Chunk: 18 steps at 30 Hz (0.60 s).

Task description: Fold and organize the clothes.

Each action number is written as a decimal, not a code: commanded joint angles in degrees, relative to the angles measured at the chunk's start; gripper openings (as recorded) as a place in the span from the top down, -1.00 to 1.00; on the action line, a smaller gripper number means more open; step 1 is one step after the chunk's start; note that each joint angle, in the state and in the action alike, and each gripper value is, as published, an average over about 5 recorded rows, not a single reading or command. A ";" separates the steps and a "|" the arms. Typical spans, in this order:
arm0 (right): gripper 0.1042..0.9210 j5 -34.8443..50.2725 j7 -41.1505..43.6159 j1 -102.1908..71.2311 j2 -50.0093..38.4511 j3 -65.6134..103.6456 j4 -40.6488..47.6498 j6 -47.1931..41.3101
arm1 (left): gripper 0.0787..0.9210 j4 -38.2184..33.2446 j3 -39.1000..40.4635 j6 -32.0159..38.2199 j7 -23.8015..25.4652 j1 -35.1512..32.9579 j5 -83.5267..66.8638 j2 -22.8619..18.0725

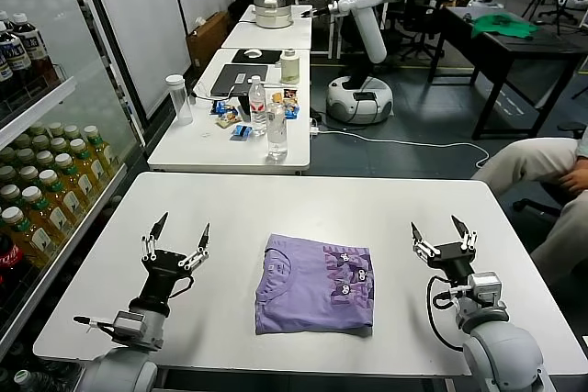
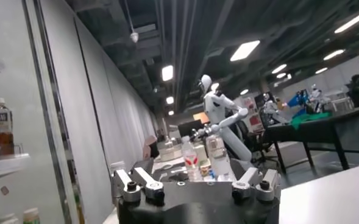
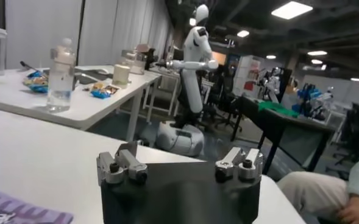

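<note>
Both hands are wide open and holding nothing: left hand (image 1: 176, 238) and right hand (image 1: 442, 231) sit on either side of the T-shirt (image 1: 315, 284), already folded mid-table (image 1: 230, 204). It's between them, roughly equally near, long side running left-right.

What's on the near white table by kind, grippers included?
Folded lavender T-shirt: 1
Grippers: 2, left gripper and right gripper, both open, on either side of the shirt, holding nothing
Total: 3
</note>
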State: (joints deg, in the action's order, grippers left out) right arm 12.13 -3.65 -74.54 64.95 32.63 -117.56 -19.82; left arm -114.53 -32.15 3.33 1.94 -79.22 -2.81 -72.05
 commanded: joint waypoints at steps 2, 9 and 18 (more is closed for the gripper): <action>-0.76 -3.56 0.76 3.69 1.51 -0.57 2.86 2.11 | -0.77 3.01 -0.51 -0.12 0.68 1.60 -2.58 1.44; -0.76 -5.33 1.03 5.76 2.07 -1.75 5.29 2.75 | -0.77 2.83 -0.18 -3.73 -1.46 2.88 -2.32 1.96; -0.76 -6.69 0.96 5.75 2.64 -2.16 4.90 2.42 | -0.77 3.14 -0.13 -6.63 -1.53 5.15 -3.41 2.26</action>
State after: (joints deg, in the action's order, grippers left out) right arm 7.21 -2.81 -69.89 67.27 30.73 -113.27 -17.83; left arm -111.97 -32.35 -0.54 1.07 -75.60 -5.26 -70.02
